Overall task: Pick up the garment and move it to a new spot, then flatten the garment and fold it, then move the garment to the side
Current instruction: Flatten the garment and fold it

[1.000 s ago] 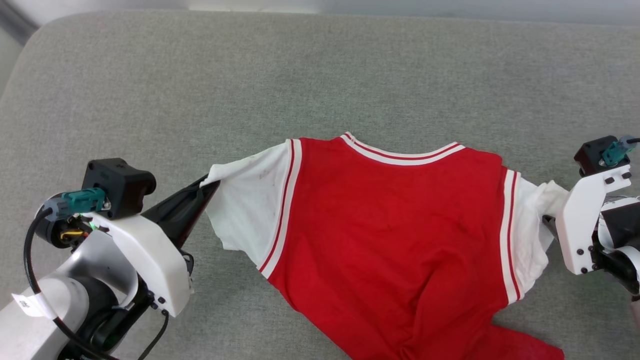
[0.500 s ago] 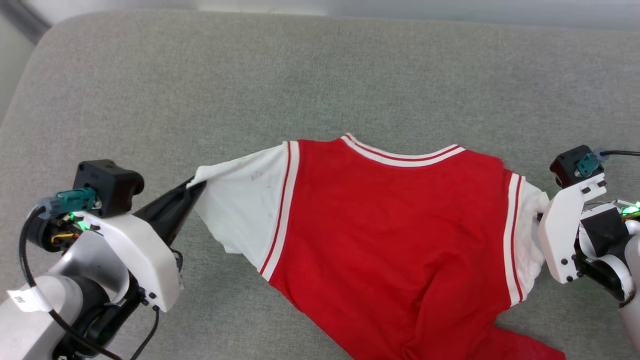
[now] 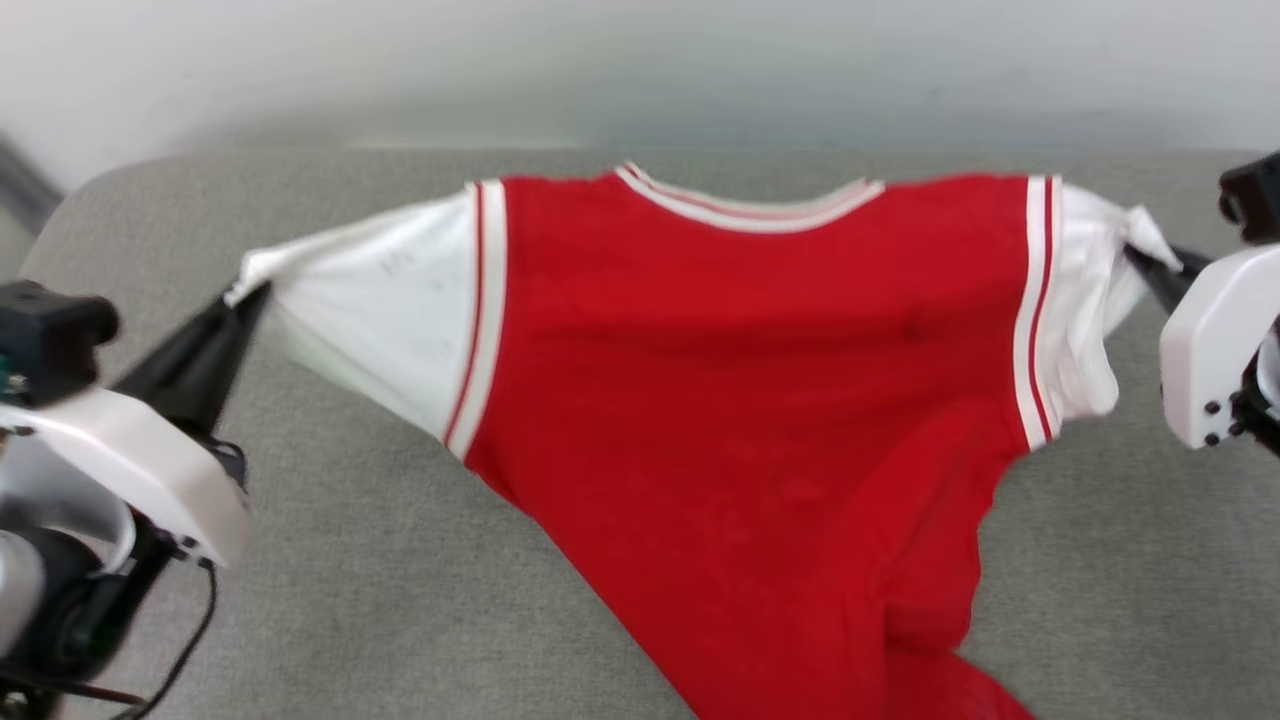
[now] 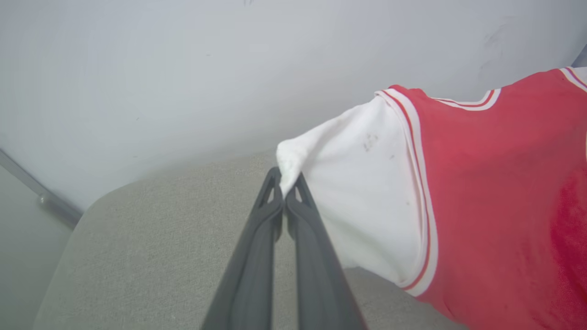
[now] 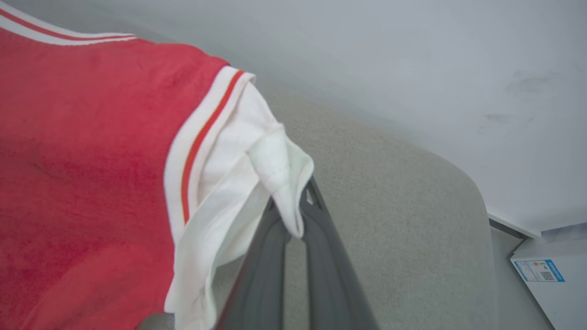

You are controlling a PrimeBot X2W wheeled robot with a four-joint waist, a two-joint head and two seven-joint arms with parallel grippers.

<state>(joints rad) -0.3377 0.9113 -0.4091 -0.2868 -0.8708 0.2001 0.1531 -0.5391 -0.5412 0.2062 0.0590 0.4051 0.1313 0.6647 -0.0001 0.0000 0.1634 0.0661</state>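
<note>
The garment (image 3: 740, 400), a red T-shirt with white sleeves and striped trim, hangs stretched between my two grippers above the grey cushion (image 3: 400, 600). My left gripper (image 3: 245, 300) is shut on the tip of the white left sleeve (image 4: 362, 201); in the left wrist view the fingers (image 4: 286, 192) pinch that cloth. My right gripper (image 3: 1150, 262) is shut on the bunched white right sleeve (image 5: 275, 169). The red hem trails down out of the head view's bottom edge.
A pale wall (image 3: 640, 70) stands behind the cushion's far edge. The cushion's rounded corners show at the left (image 4: 91, 215) and right (image 5: 463, 183). A white box with a label (image 5: 545, 275) sits beyond the right corner.
The right gripper closed on the right sleeve. Both arms raised the garment off the cushion and pulled it taut, spreading wider apart. The head camera tilted up, bringing the wall into view.
</note>
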